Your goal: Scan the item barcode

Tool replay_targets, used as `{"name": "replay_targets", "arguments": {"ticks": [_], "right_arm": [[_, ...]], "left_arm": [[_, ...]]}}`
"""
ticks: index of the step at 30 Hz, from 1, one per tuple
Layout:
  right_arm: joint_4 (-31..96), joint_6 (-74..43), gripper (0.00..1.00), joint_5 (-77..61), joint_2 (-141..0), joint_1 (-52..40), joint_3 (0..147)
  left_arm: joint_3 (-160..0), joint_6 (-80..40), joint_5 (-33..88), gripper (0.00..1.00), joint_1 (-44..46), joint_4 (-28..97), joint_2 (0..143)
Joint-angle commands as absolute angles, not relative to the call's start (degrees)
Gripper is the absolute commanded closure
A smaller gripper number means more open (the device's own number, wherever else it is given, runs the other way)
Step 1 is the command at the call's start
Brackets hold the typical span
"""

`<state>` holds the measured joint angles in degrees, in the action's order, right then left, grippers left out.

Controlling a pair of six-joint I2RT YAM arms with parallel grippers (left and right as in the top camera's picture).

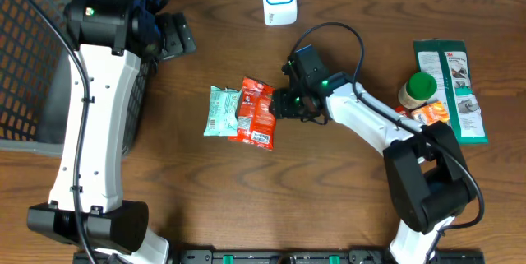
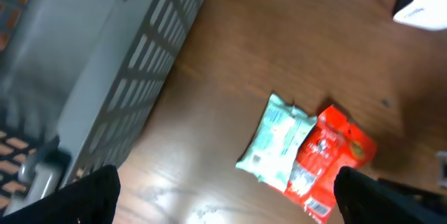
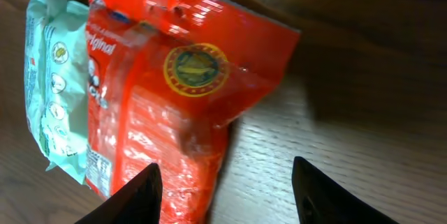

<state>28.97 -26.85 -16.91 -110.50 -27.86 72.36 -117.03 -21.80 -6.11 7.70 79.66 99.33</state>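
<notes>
Red packet (image 1: 256, 113): glossy, crinkled foil, lying flat at mid-table on the wood-grain table (image 1: 329, 206), its left edge touching a pale green packet (image 1: 222, 111). Right gripper (image 3: 227, 182): jaws apart, straddling the red packet's right edge, not clamped. Left gripper (image 2: 223, 192): jaws wide apart and empty, over bare wood beside the mesh basket (image 1: 25, 50).

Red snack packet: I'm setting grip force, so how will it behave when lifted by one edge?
The red packet is crinkled, glossy film: probably floppy, perhaps slippery. It lies against the mint-green packet, so lifting might drag that along.
</notes>
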Motion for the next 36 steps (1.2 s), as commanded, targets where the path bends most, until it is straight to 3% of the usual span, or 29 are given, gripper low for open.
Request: {"name": "replay_targets", "arguments": {"ticks": [1, 2, 5, 7, 10, 12, 13, 15, 28, 36], "right_arm": [[29.3, -24.75, 0.44, -21.91, -110.3, -25.61, 72.03], [29.1, -24.53, 0.44, -23.64, -110.3, -25.02, 72.03], [29.15, -24.21, 0.43, -26.5, -110.3, -23.53, 72.03], [29.52, -23.77, 0.43, -26.48, -110.3, -23.29, 71.94], [29.58, -23.7, 0.42, -26.46, -110.3, -23.29, 71.75], [29.56, -23.7, 0.41, -26.46, -110.3, -23.29, 71.66], [29.56, -23.73, 0.42, -26.46, -110.3, -23.29, 71.5], [29.65, -23.75, 0.41, -26.5, -110.37, -23.29, 71.18], [27.03, -25.3, 0.42, -29.04, -110.76, -23.33, 68.69], [24.1, -26.37, 0.41, -29.06, -110.93, -23.33, 67.07]], "left_arm": [[-116.84, -21.21, 0.08, 0.16, 7.86, 81.95, 99.24], [-115.94, -21.23, 2.13, 0.38, 8.23, 82.04, 99.24], [-110.39, -21.23, 4.05, 0.59, 10.72, 81.78, 99.24], [-104.01, -21.23, 3.88, 0.59, 13.19, 80.16, 99.24], [-98.21, -21.23, 3.9, 0.41, 15.11, 77.93, 99.24], [-95.94, -21.26, 3.9, 0.45, 15.94, 76.79, 99.24], [-94.61, -21.56, 3.9, 0.76, 16.45, 74.61, 99.24], [-90.26, -21.85, 5.17, 0.91, 17.96, 69.91, 99.24], [-67.96, -21.43, 7.31, 0.92, 23.73, 37.54, 100.44], [-66.11, -21.43, 7.31, 0.92, 24.21, 29.71, 106.83]]}}
